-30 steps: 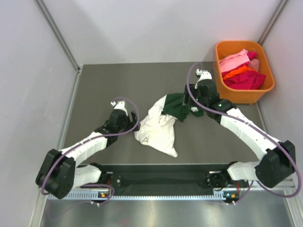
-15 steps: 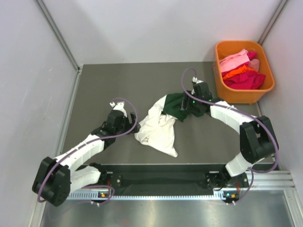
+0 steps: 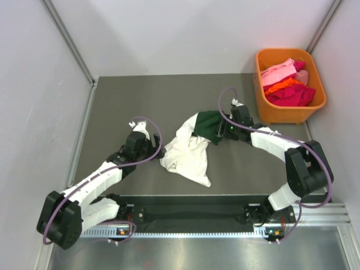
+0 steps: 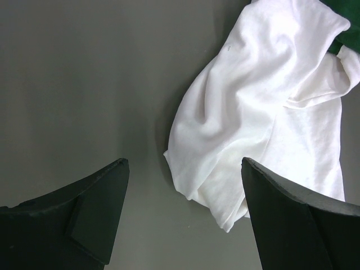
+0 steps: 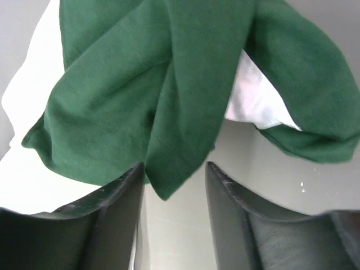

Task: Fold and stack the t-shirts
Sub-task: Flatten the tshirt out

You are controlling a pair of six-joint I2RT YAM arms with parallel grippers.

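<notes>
Cream-white t-shirt point(image 3: 188, 154) lies crumpled on the table point(image 3: 129, 95); dark green t-shirt point(image 3: 207, 125) overlaps its far-right corner. Right gripper point(image 5: 174, 169), jaws part-closed, straddles a green fold there; cannot tell whether it pinches. Left gripper point(image 4: 184, 163), jaws wide, sits just left of the cream-white t-shirt. Orange basket point(image 3: 281, 115) stands well to its far right.

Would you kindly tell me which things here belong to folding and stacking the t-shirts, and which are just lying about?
Belongs to the job:
cream-white t-shirt
dark green t-shirt, lying partly over it
orange basket
pink, orange and red clothes inside it

Just lying about:
nothing
</notes>
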